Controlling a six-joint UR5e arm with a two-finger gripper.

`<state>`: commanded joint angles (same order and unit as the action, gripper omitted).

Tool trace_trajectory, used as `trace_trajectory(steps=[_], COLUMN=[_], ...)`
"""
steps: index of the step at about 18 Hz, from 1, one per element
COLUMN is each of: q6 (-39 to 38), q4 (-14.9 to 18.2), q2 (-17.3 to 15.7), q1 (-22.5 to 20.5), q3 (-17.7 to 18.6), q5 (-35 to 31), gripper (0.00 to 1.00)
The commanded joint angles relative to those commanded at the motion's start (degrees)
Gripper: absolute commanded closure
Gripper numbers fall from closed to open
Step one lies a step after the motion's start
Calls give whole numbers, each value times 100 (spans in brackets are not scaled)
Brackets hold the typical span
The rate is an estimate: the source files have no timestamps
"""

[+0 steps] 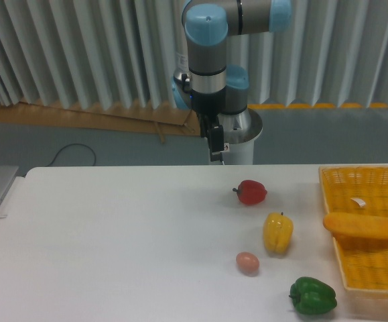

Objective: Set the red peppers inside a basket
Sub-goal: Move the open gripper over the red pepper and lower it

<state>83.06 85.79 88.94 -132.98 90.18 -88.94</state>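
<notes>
White table (113,235) spreads below my gripper (215,144), whose opening I cannot tell. At its five o'clock lies the red pepper (251,192), apart from the basket (354,176) at three o'clock. No writing is readable.

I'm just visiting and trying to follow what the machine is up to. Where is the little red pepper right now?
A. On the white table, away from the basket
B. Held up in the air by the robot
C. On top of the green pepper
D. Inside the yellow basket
A. The red pepper lies on the white table, left of the basket, with nothing holding it.
</notes>
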Motion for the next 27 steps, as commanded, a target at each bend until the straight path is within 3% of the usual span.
trace_trajectory(steps=[8, 11, 19, 22, 25, 27], q6=[44, -18, -325, -325, -98, 532], q4=[-194, -414, -510, -975, -1055, -1047], q2=[193, 343, 633, 835, 976, 993], q1=[-633, -624, -589, -712, -704, -651], q3=[-27, -71, -97, -106, -115, 34], q5=[-62, -97, -290, -299, -448, -562], gripper=[0, 0, 0, 0, 0, 0])
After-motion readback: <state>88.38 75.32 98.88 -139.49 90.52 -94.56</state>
